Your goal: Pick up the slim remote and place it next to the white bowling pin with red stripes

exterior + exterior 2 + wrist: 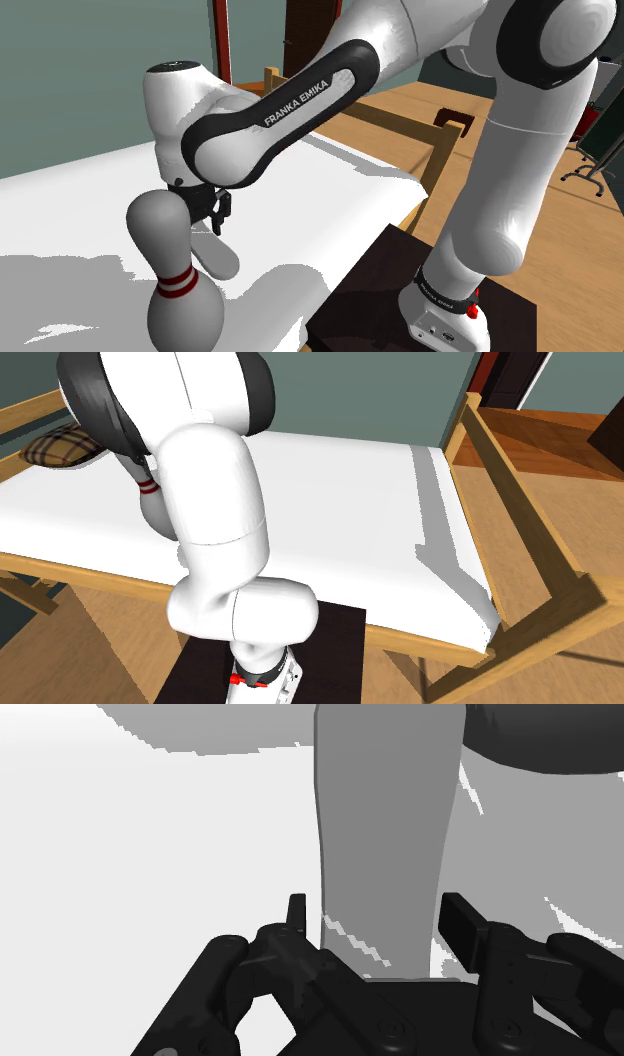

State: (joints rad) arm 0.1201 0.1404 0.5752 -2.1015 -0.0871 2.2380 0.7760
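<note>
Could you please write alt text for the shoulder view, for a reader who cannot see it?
A white robot arm bends down over a white bed, its black gripper close beside a pale bowling pin with red stripes. The arm's dark stand sits at lower right; a wooden bed frame and floor lie beyond.

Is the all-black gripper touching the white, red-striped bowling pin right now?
Cannot tell. In the shoulder view the all-black gripper overlaps, from behind, the head of the white red-striped bowling pin; neither contact nor gap shows plainly.
</note>
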